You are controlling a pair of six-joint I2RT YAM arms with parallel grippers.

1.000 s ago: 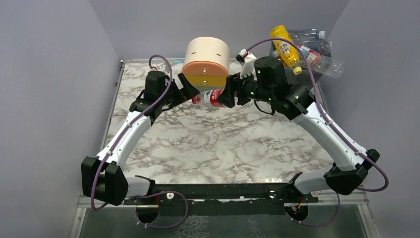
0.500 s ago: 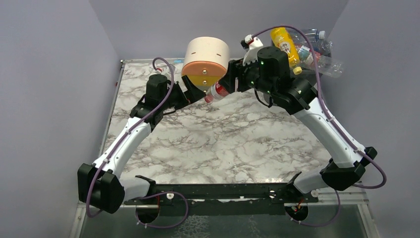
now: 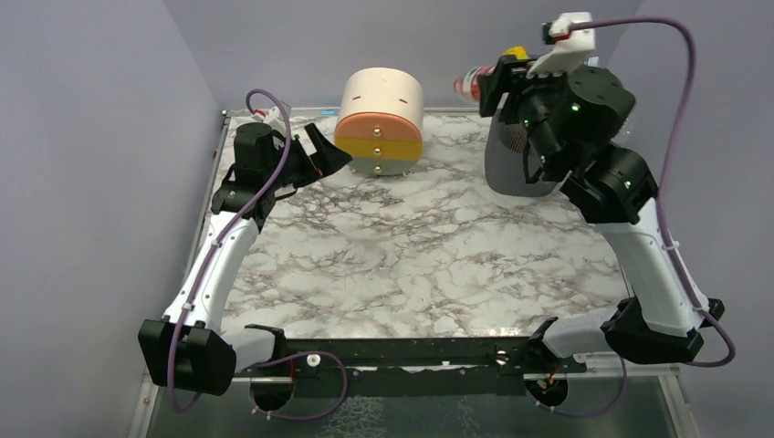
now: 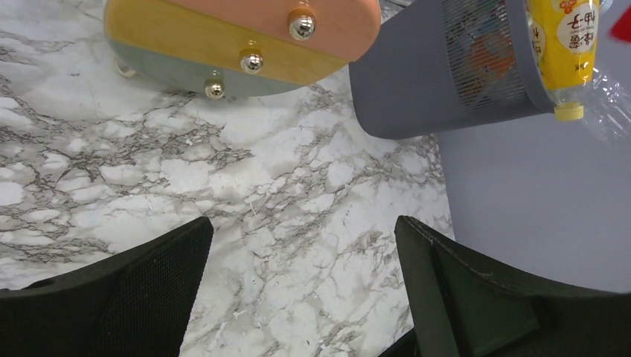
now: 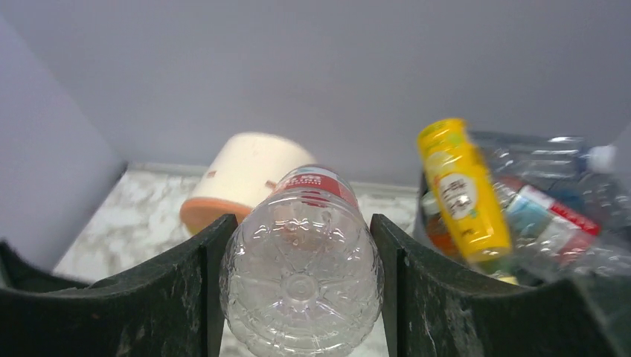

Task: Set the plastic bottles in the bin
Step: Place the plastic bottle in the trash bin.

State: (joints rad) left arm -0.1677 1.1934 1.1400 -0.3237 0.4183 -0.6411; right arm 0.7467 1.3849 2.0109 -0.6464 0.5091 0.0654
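Observation:
My right gripper (image 3: 493, 87) is raised high at the back right, shut on a clear plastic bottle with a red label (image 3: 469, 83). In the right wrist view its ribbed base (image 5: 301, 282) fills the gap between both fingers of that gripper (image 5: 301, 223). The dark grey mesh bin (image 3: 511, 169) stands just below and right of it, partly hidden by the arm. A yellow bottle (image 5: 461, 190) and clear bottles (image 5: 554, 219) stick out of its top. The left gripper (image 3: 321, 153) hovers open over the marble near the left back, nothing between its fingers (image 4: 301, 230).
A round cream, orange and yellow drawer unit (image 3: 381, 119) stands at the back centre, between the two grippers. Its metal knobs (image 4: 251, 61) show in the left wrist view, with the bin (image 4: 446, 67) to its right. Grey walls close the table on three sides.
The right arm lifted the red-label bottle from beside the drawer unit up and right, to just left of the bin's top. The left arm drew back leftward, away from the drawer unit.

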